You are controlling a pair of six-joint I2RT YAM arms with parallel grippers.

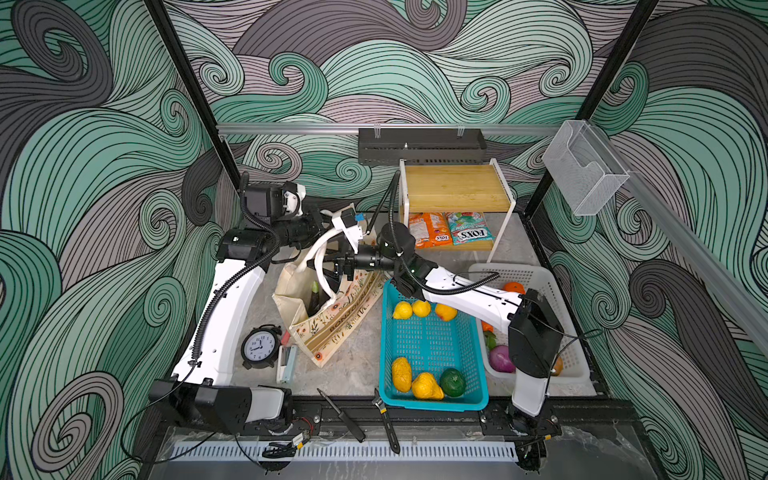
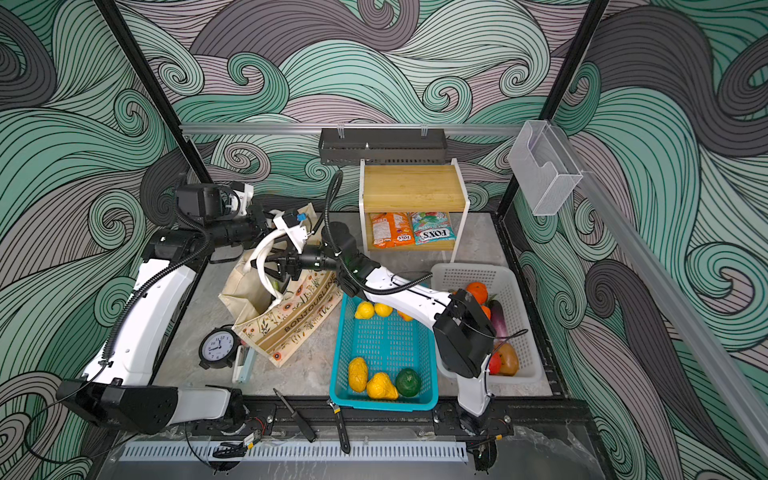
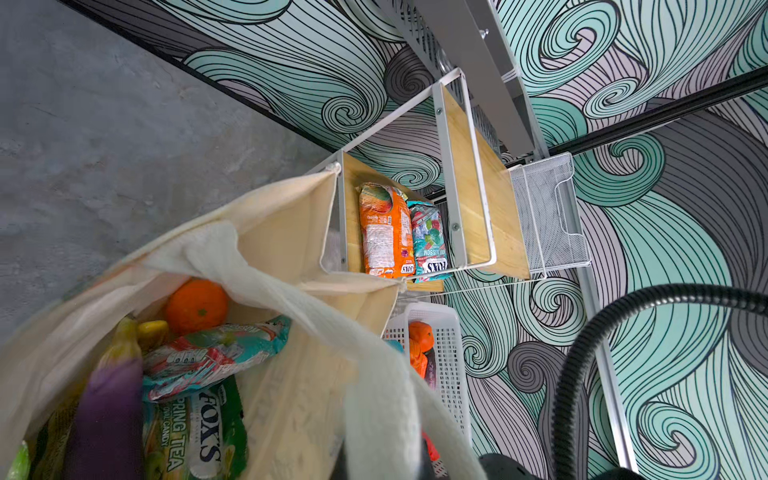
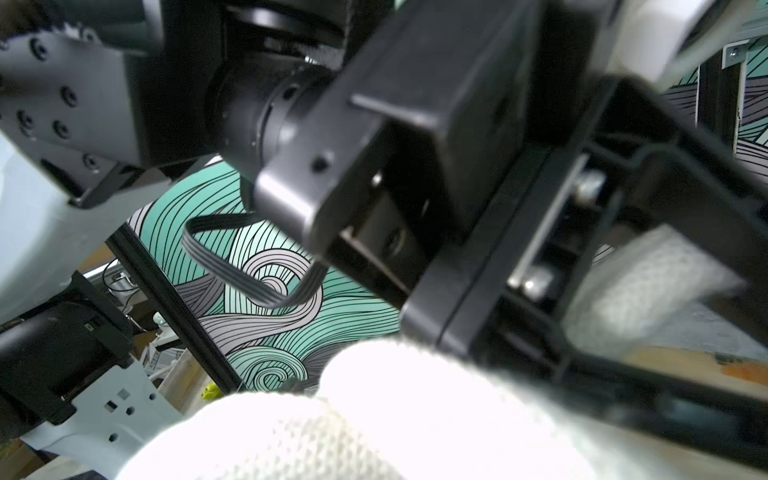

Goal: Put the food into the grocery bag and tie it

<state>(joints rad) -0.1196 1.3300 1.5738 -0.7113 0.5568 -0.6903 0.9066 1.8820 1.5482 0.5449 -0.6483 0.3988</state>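
Screwdriver [image 1: 340,415], wrench [image 1: 386,424] at front edge. Teal basket [image 1: 432,405] behind. Bag [image 1: 332,328] stands open on counter [image 1: 357,365], holding eggplant [image 3: 108,399], orange [image 3: 196,305], packets [image 3: 208,357]. Left gripper [image 1: 323,222] clenched on handle [image 3: 299,307]; right gripper [image 2: 272,266] spread wide at handle. Shelf [image 1: 457,187] farthest.

The grey marbled tabletop [image 1: 353,370], taking 12 o'clock as the far wall, carries a white-framed wooden rack [image 1: 457,187] at 1 o'clock, with an orange packet [image 1: 429,230] and a teal packet [image 1: 469,228] side by side on its lower board; the grocery bag [image 1: 340,320] slumped at 9 o'clock; a black alarm clock [image 1: 259,345] at 8 o'clock, with a small white-and-blue item [image 1: 286,363] just beside it; a teal basket [image 1: 434,403] at 5 o'clock; and a white basket [image 1: 536,276] just beside that at 3 o'clock.
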